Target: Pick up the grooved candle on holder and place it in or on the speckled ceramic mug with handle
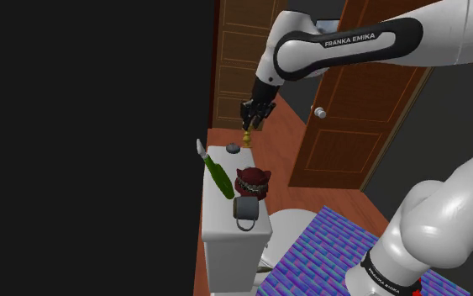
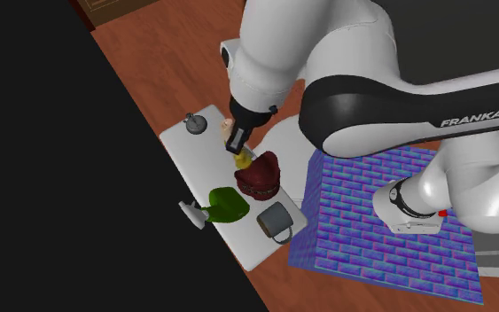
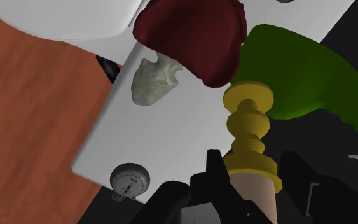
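Gripping hand [image 1: 249, 124] [image 3: 252, 170]: closed on candle [image 1: 246, 135] [image 2: 241, 160], raised clear of worktop [image 1: 220, 215] [image 2: 198, 157].
Candle body: pale, between fingers; yellow holder protrudes beyond fingertips.
Mug [image 1: 244, 210] [image 2: 276, 220]: grey, on worktop, well below hand, beside dark red object [image 1: 252, 182] [image 3: 193, 38].

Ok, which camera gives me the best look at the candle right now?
The wrist view: the candle, with its yellow holder and pale body, looms large, clasped in the gripper. The shoulder and second exterior views show it as a small yellow bit under the gripper.
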Motion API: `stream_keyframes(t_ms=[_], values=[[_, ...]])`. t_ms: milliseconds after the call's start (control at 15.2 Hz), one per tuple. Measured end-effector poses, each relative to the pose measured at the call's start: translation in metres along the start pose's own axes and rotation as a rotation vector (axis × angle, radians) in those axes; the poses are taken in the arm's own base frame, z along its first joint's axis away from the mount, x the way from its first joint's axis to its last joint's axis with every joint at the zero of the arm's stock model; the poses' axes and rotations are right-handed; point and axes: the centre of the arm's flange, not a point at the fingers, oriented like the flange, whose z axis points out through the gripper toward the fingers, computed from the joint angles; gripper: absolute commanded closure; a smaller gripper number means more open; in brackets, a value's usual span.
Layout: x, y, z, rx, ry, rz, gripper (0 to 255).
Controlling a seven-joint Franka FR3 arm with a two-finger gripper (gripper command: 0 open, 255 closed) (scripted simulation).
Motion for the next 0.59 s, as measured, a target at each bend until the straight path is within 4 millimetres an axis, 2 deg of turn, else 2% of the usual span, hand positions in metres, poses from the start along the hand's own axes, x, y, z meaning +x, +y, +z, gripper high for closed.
stream_keyframes(t_ms=[594], values=[[-0.086,-0.079,-0.025,0.000,0.000,-0.001,255]])
